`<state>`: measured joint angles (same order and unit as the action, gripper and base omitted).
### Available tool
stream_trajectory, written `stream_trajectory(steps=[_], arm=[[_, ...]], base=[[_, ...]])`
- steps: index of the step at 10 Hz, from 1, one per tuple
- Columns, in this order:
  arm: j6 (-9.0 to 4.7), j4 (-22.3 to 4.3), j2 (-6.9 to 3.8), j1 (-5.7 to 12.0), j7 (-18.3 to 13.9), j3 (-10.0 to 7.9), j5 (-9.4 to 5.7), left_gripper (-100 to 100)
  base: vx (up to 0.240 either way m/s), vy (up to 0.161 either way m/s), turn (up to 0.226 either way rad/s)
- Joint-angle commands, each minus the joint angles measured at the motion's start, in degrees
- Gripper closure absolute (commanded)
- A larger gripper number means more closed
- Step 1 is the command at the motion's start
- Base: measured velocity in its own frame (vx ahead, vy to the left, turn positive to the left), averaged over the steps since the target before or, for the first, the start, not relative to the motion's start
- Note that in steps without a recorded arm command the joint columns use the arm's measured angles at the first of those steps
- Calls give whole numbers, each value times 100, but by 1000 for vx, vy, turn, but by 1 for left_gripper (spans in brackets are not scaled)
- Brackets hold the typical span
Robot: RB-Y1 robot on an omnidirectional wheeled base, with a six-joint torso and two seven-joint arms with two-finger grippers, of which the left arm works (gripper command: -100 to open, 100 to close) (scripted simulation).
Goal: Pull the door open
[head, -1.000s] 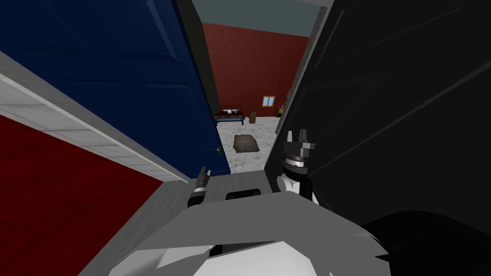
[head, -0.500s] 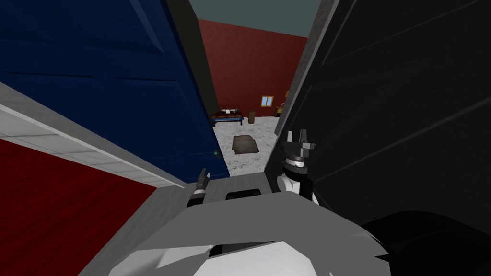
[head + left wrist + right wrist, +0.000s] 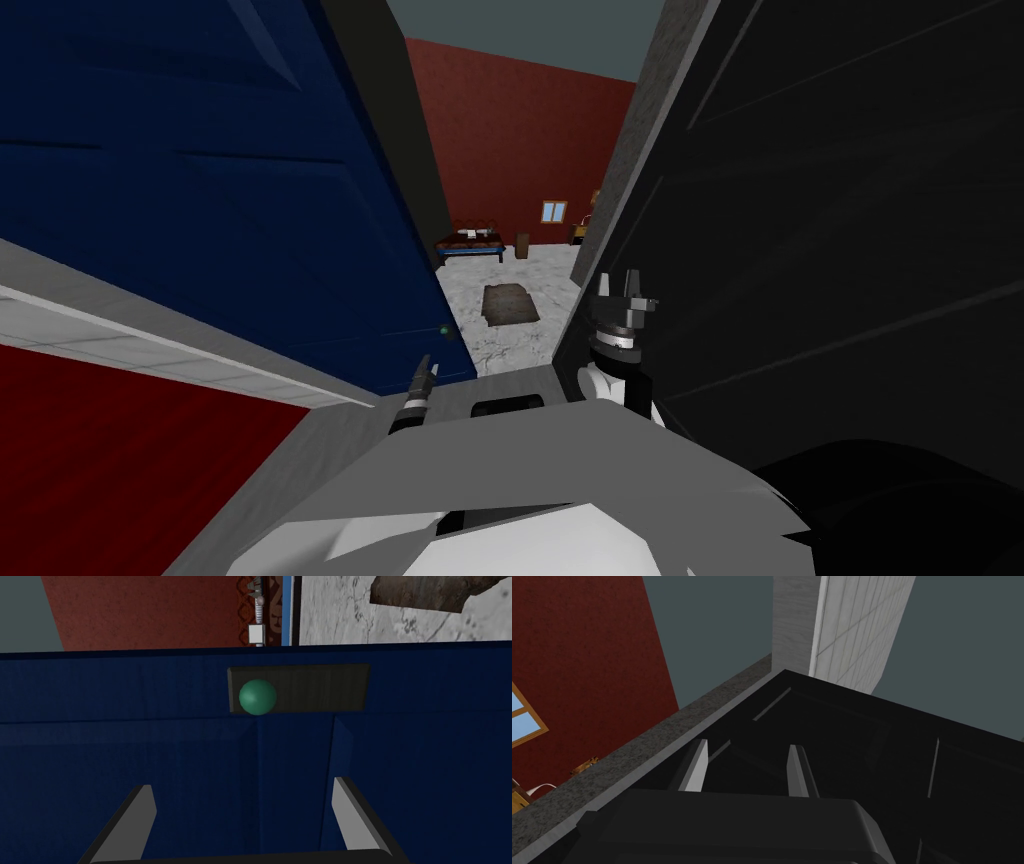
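Note:
The blue door (image 3: 250, 200) stands ajar at my left, its free edge beside a gap into a further room. Its green knob (image 3: 445, 330) sits on a dark plate (image 3: 320, 688) near that edge. In the left wrist view the green knob (image 3: 257, 697) lies ahead of my left gripper (image 3: 247, 816), which is open, short of the knob, with only the blue panel (image 3: 100, 776) behind its fingers. In the head view the left gripper (image 3: 425, 372) hangs just below the knob. My right gripper (image 3: 620, 283) is raised beside a black door (image 3: 850, 250), open and holding nothing.
The black door leaf (image 3: 887, 741) and a grey frame (image 3: 640, 130) close in the right side. A red wall with a white tiled band (image 3: 100, 340) runs along the left. Through the gap lie a marble floor (image 3: 530, 270), a brown rug (image 3: 510, 303) and a bed (image 3: 468, 243).
The whole head view has shifted, so I have moved. The blue door's edge and knob now sit a little further left and lower. Both arms keep their pose.

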<state>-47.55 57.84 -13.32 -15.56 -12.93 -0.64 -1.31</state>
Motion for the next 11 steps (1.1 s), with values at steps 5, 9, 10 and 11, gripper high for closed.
stream_trajectory(steps=[5,9,10,11], arm=[[-130,-333,-108,113,-70,-188,-121,-100],[-235,-607,-199,207,-128,-349,-224,-100],[-206,-554,-189,183,-122,-333,-214,-100],[-206,-554,-189,183,-122,-333,-214,100]], base=[[158,5,-84],[179,-9,-105],[59,4,11],[-17,-7,6]])
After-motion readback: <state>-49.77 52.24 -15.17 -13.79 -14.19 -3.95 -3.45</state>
